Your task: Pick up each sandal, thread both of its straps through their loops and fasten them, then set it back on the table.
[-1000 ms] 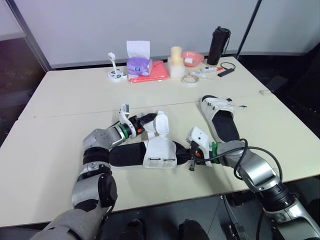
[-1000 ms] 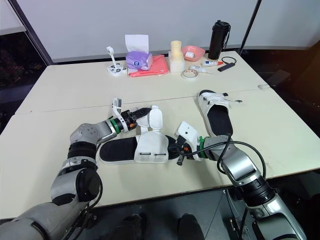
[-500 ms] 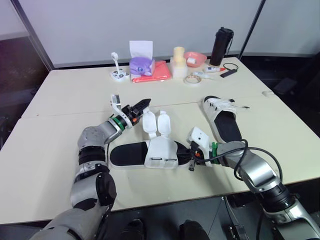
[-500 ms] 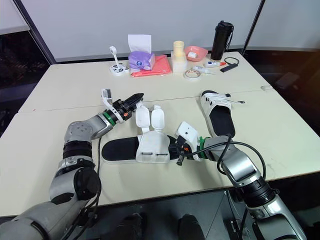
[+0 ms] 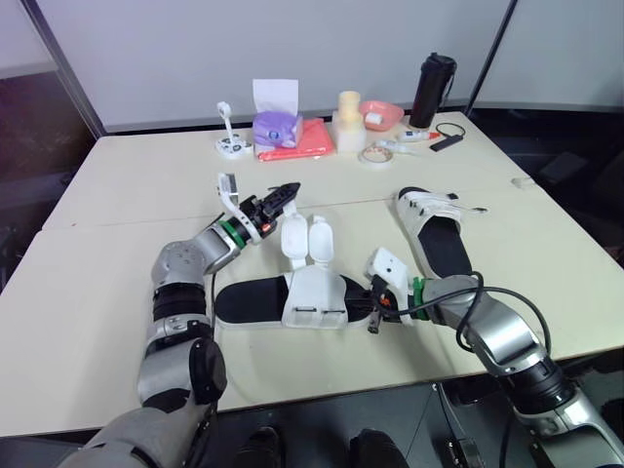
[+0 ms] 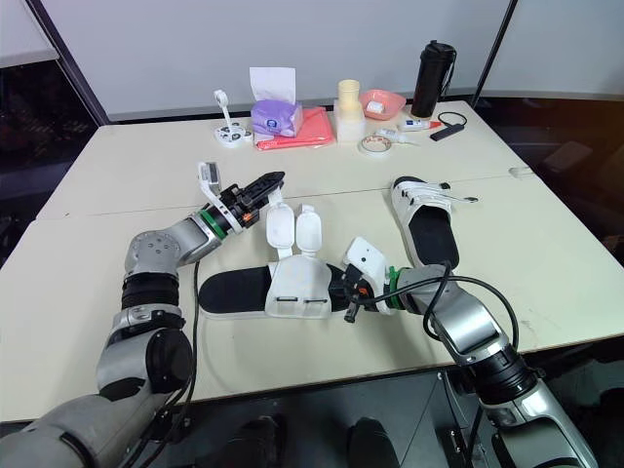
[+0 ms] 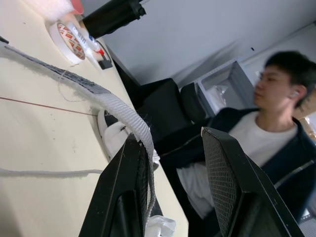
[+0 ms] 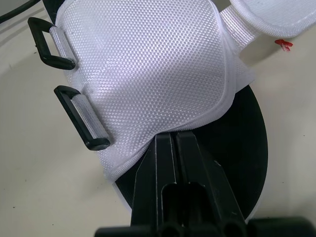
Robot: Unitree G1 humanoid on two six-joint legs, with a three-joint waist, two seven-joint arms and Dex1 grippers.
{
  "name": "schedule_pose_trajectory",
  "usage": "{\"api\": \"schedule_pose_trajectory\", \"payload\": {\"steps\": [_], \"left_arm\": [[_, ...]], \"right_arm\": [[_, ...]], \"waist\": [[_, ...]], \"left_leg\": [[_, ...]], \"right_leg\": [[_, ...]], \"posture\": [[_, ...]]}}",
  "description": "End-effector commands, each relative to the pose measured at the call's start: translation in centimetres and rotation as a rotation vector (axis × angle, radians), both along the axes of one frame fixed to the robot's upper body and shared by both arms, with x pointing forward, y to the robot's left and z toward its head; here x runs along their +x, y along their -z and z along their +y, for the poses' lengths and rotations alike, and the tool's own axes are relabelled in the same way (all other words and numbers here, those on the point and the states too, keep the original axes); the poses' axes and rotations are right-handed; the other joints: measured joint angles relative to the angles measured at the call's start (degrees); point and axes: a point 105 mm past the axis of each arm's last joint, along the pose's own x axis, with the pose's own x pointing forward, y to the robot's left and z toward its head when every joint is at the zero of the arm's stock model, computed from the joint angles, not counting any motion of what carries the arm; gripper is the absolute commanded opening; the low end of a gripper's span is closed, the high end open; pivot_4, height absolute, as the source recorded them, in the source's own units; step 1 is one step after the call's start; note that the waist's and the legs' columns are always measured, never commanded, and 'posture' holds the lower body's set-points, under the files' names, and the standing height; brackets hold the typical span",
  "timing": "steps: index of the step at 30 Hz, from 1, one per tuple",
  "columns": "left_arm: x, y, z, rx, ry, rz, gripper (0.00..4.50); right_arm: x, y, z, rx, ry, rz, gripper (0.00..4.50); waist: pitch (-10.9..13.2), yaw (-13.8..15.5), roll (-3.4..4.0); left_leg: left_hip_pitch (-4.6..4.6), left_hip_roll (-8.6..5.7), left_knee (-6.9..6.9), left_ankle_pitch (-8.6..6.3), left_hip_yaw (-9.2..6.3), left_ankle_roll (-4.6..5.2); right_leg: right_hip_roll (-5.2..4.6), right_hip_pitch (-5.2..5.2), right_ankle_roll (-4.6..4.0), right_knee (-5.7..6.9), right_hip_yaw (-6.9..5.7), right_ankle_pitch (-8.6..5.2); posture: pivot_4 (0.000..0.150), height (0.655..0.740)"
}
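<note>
Sandal [image 5: 255,300] with a black sole and white upper lies flat on the near part of the pale table [image 5: 117,195]. Its two white straps [image 5: 319,241] are unfastened and point away from the robot, one raised off the table. Two black loops [image 8: 81,118] sit empty on the upper. The right gripper [image 5: 373,310] pinches the upper's edge at the toe end, jaws closed tight on it. The left gripper [image 5: 283,195] hovers partway along the raised strap, jaws apart and clamping nothing, though that strap runs alongside one finger [image 7: 123,187]. A second sandal [image 5: 436,239] lies to the right. Behind it sits a person [image 7: 256,143].
</note>
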Motion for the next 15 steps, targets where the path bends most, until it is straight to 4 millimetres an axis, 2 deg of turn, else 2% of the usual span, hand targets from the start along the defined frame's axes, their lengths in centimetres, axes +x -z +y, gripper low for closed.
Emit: {"api": "schedule_pose_trajectory", "payload": {"steps": [1,8,10,12,13,15], "left_arm": [[-0.3,-2.5,0.3,-0.022,0.003,-0.092,1.69],[-0.5,-3.4,0.0,-0.039,0.025,-0.119,1.69],[-0.7,-3.6,0.0,-0.038,0.032,-0.126,1.15],[-1.0,-3.9,-0.1,-0.038,0.05,-0.141,0.32],[-1.3,-4.1,-0.3,-0.033,0.064,-0.152,0.1],[-1.6,-4.2,-0.4,-0.026,0.081,-0.165,0.1]], "right_arm": [[-0.2,0.5,0.1,-0.011,0.002,0.018,0.0],[-0.2,0.5,0.1,-0.011,0.002,0.017,0.0],[-0.2,0.4,0.1,-0.011,0.002,0.017,0.0],[-0.2,0.4,0.1,-0.012,0.003,0.016,0.0],[-0.2,0.4,0.1,-0.012,0.003,0.015,0.0],[-0.2,0.4,0.1,-0.012,0.003,0.016,0.0]], "waist": [[0.0,0.0,0.0],[0.0,0.0,0.0],[0.0,0.0,0.0],[0.0,0.0,0.0],[0.0,0.0,0.0],[0.0,0.0,0.0]], "left_leg": [[0.0,0.0,0.0,0.0,0.0,0.0],[0.0,0.0,-0.01,0.0,0.0,0.0],[0.0,0.0,0.0,0.0,0.0,0.0],[0.0,0.0,-0.01,0.0,0.0,0.0],[0.0,0.0,-0.01,0.0,0.0,0.0],[-0.01,0.0,-0.01,0.0,0.0,0.0]], "right_leg": [[0.0,0.0,0.0,0.0,0.0,0.0],[0.0,0.0,0.0,-0.01,0.0,0.0],[0.0,0.01,0.0,-0.02,0.0,0.0],[0.0,0.01,0.0,-0.02,0.0,0.0],[0.0,0.01,0.0,-0.02,0.0,0.0],[0.0,0.0,0.0,-0.03,0.0,0.0]], "posture": [[0.15,0.74],[0.15,0.74],[0.15,0.74],[0.15,0.74],[0.15,0.74],[0.15,0.74]]}}
